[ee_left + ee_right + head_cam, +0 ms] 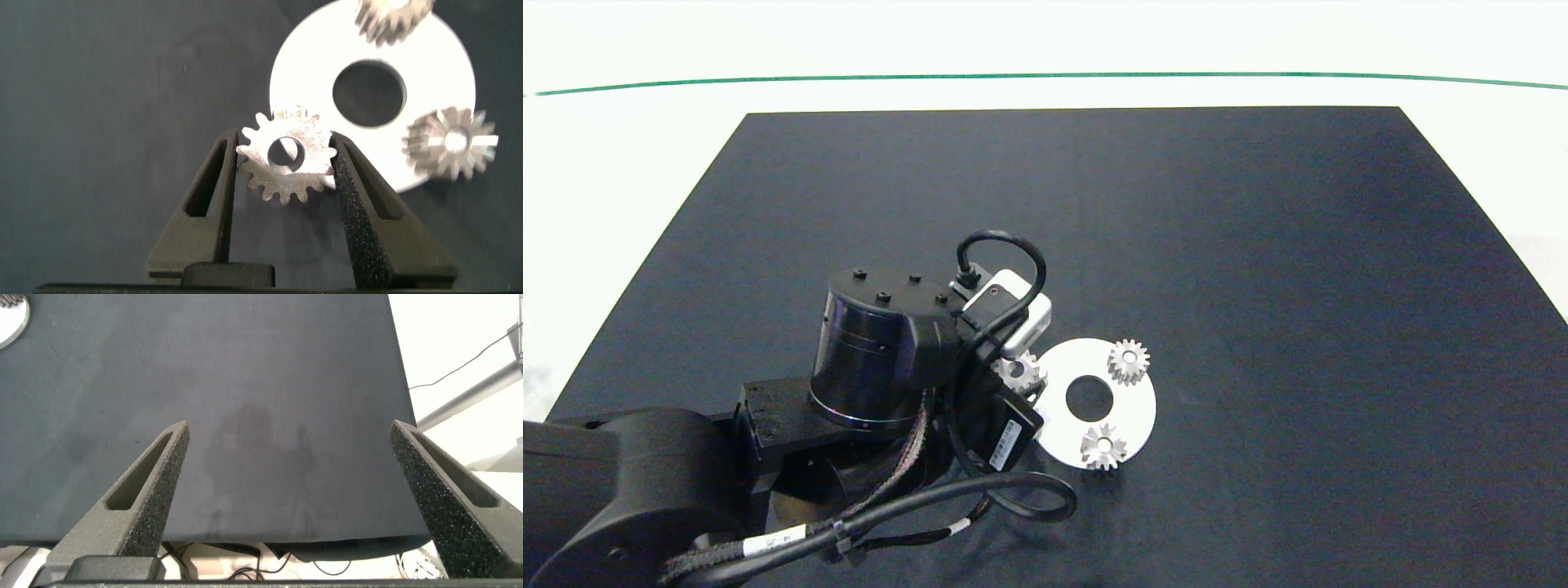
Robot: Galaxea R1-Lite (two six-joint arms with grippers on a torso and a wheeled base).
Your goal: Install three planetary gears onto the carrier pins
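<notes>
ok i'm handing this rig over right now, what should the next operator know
Left tool: shut on the third gear, held at the white disc's edge nearest the left arm.
Right tool: open, idle over bare mat, away from the work.
Done: two gears sit on the disc at their pins.
Left: seat the held gear on the last pin, which is hidden, then release.

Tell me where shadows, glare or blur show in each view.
Head view: table edge washed out bright, mat evenly lit. Left wrist view: held gear sharp, glinting. Right wrist view: faint shadow on the mat between the open fingers.
</notes>
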